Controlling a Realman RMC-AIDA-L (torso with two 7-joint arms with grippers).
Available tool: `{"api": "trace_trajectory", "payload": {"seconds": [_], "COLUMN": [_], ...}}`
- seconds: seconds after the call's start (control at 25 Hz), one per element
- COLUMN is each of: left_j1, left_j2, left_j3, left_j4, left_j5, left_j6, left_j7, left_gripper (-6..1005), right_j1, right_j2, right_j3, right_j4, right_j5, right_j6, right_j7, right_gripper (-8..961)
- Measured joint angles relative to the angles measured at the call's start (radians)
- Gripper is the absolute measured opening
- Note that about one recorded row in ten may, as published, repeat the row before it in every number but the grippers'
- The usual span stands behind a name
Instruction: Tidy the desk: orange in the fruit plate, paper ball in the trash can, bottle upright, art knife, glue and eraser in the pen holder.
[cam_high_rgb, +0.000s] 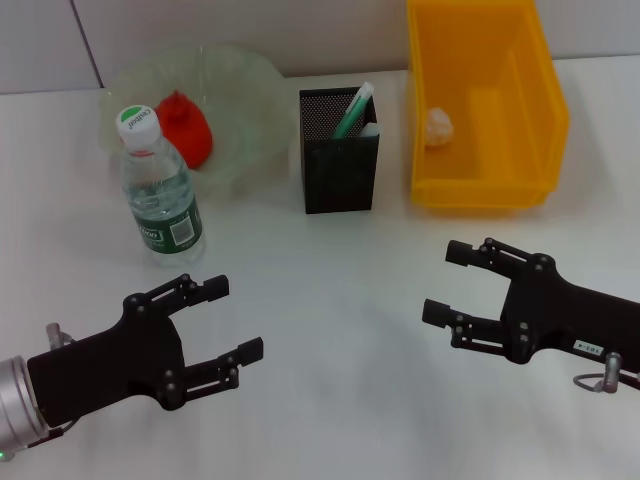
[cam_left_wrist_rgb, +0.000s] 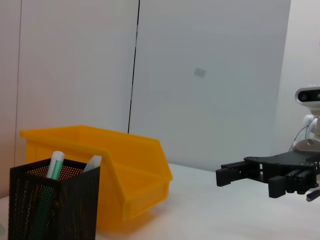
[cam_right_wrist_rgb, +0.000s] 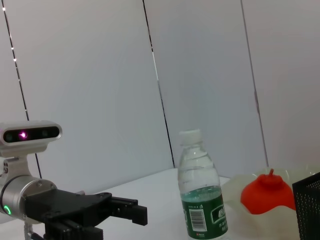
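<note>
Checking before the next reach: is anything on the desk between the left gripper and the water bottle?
Nothing visible. The left gripper hovers open over bare desk, and the upright water bottle stands just beyond it with a clear gap between.

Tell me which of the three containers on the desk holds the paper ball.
The yellow bin, far right: the paper ball lies inside it, not in the black mesh pen holder or clear fruit plate.
</note>
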Motion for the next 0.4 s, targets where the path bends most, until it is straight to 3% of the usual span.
{"api": "trace_trajectory", "payload": {"seconds": [0.4], "left_j1": [0.000], "left_j2": [0.000], "left_j3": [0.000], "left_j4": [-0.001], "left_j5": [0.000], "left_j6": [0.002], "left_j7": [0.000], "left_gripper": [811], "right_j1": [-0.005], "right_j2": [-0.001], "right_j3": [0.001], "right_j4": [0.000], "right_j5": [0.000], "right_j6": [0.000], "right_j7": [0.000], "right_gripper": [820]}}
